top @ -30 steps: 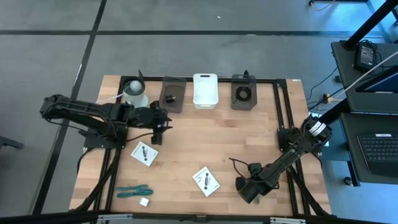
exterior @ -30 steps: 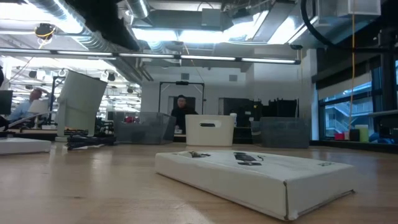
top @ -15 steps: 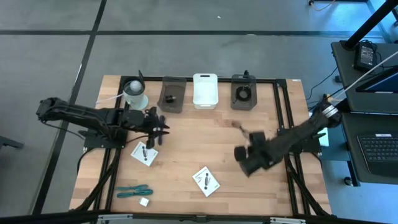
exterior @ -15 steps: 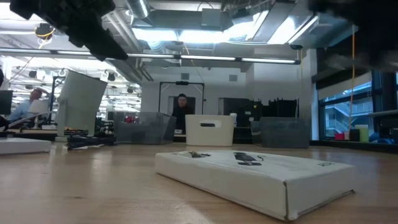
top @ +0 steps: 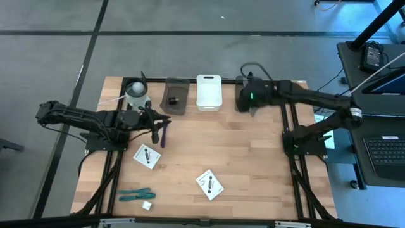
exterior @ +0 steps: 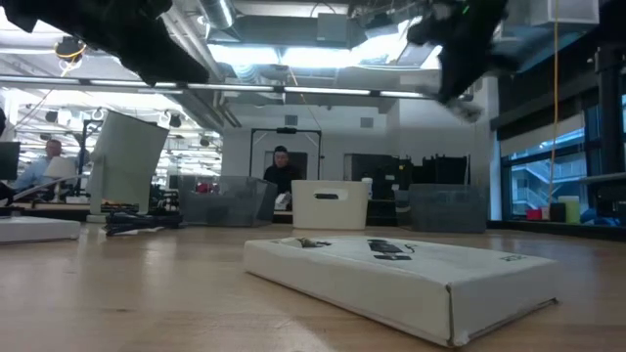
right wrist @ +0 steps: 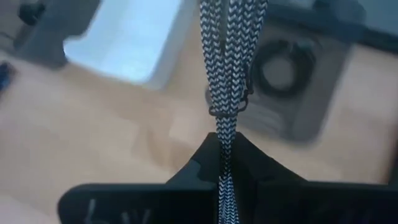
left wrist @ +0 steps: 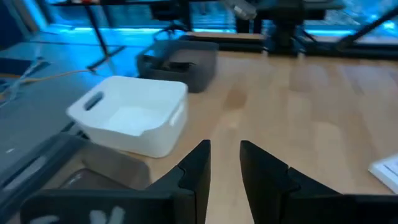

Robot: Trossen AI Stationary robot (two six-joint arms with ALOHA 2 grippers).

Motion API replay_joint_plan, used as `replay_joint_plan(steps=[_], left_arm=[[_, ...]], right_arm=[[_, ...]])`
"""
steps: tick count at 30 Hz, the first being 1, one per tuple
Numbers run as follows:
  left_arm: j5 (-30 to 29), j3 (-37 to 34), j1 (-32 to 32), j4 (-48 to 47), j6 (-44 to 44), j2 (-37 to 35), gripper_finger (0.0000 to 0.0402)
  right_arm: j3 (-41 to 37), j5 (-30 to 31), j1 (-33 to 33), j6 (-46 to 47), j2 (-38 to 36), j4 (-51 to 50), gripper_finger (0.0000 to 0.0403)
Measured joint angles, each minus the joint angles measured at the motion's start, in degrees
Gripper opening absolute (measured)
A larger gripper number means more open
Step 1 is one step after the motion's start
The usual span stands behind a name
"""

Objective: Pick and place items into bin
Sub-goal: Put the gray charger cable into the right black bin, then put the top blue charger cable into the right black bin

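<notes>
The right end effector (right wrist: 225, 163) pinches a black-and-white braided cord (right wrist: 229, 56) and hangs over the dark bin (top: 247, 94) at the desk (top: 240, 158) back edge; centre it above the coil already inside, lower until the cord slackens, then release; dropping early could drape it over the rim. The left end effector (top: 156, 128) holds nothing, with the white bin (left wrist: 134, 121) ahead of it.
</notes>
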Motion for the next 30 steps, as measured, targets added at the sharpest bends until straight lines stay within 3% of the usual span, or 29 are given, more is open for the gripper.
replay_joint_plan(steps=[6, 11, 15, 20, 30], left_arm=[[-5.9, 0.0, 0.0, 1.8, -2.9, 0.0, 0.0074], [-9.4, 0.0, 0.0, 1.9, -5.2, 0.0, 0.0072], [-12.0, 0.0, 0.0, 1.9, -7.1, 0.0, 0.0072], [-13.5, 0.0, 0.0, 1.9, -8.5, 0.0, 0.0072], [-14.9, 0.0, 0.0, 1.8, -8.5, 0.0, 0.0072]], right_arm=[[-4.1, -11.7, -16.4, -16.6, 4.5, 13.3, 0.0015], [-4.3, -16.9, -23.5, -24.6, 12.8, 15.9, 0.0015], [-4.3, -17.5, -26.2, -27.8, 18.8, 17.6, 0.0018], [-4.3, -18.0, -28.0, -30.6, 24.1, 18.2, 0.0059], [-3.7, -18.5, -28.3, -32.3, 25.2, 18.1, 0.0087]])
